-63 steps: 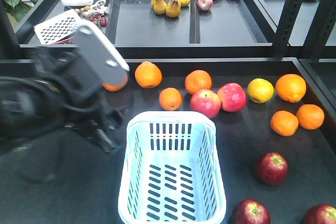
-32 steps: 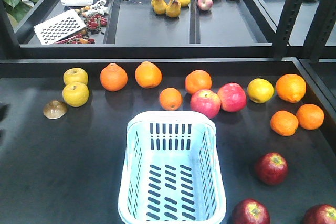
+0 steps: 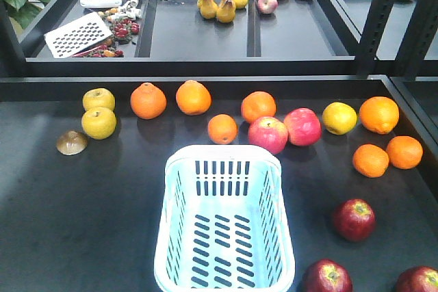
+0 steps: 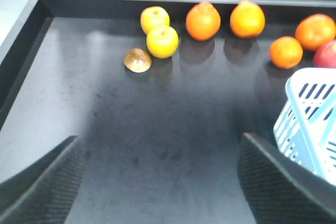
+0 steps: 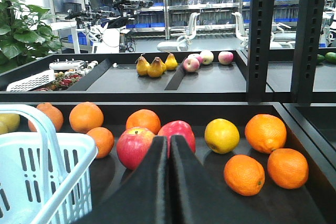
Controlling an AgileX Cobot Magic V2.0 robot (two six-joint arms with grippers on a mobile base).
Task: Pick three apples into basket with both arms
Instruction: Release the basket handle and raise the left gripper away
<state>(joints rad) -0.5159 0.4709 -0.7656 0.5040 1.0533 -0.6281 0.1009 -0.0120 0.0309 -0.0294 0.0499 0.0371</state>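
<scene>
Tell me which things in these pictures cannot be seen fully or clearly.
Front view: the bottom edge cuts two dark red apples.
Right wrist view: the shut right gripper hides part of a pinkish apple.
Left wrist view: the right edge cuts the basket.
Front view, back left tray: clutter too small to name.

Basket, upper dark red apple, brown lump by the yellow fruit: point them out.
basket (image 3: 222, 152): front view, far rim.
upper dark red apple (image 3: 354, 219): front view, skin centre.
brown lump (image 4: 137, 60): left wrist view, its middle.
</scene>
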